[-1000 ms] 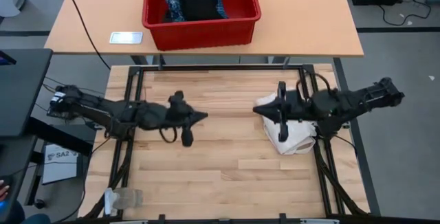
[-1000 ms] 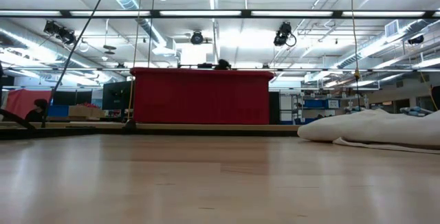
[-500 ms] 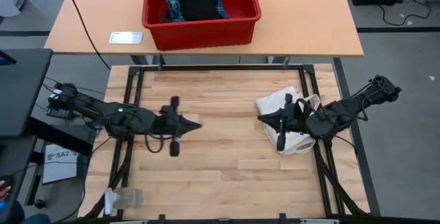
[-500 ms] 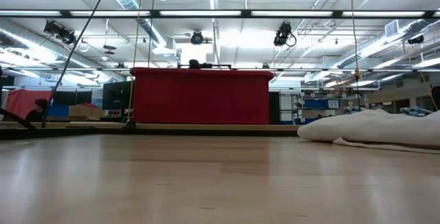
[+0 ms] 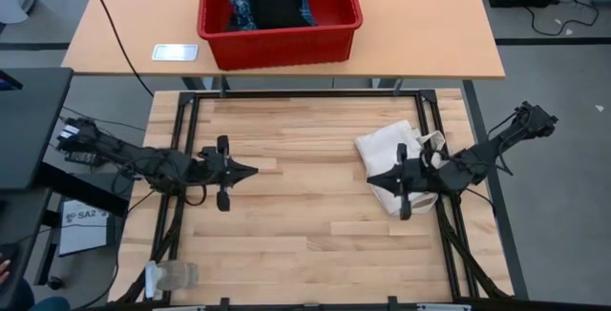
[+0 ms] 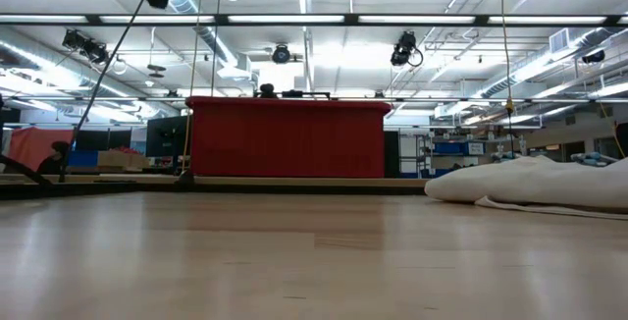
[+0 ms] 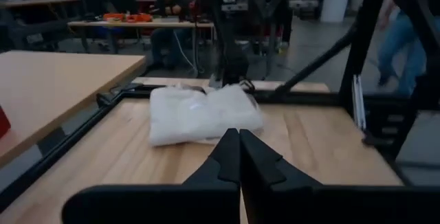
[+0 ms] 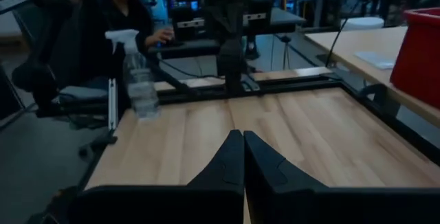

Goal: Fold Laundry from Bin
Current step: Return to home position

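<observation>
Laundry (image 5: 276,4) lies in the bright red rectangular plastic bin (image 5: 280,50): a black folded piece on top, with blue-and-white plaid cloth showing at its left and right.
- The bin stands at the middle of the far, tan tabletop (image 5: 430,34). Its long axis runs left to right, parallel to that tabletop's near edge.
- In the low view the bin shows only as a red wall (image 6: 287,141).
- A small white flat rectangle (image 5: 175,52) lies left of the bin, apart from it. No print on it is legible.

Near tabletop of light wood planks (image 5: 305,235):
- A white fabric bag with cords (image 5: 387,149) lies crumpled at the right side.
- A clear spray bottle (image 5: 172,276) lies at the near left corner.
- A white sheet (image 5: 81,225) on the floor at near left carries dark print that seems to read "SA2".

Arms:
- The left arm is stretched high over the table from the left edge. The left pincer (image 5: 250,170) points right, toward the middle.
- Its fingers (image 7: 227,159) are pressed together with nothing between them.
- The right arm is stretched high over the table from the right edge, across the bag. The right pincer (image 5: 370,178) points left, above the bag's near left part.
- Its fingers (image 8: 232,159) are likewise closed on nothing.
- The two pincers face each other, well apart.
</observation>
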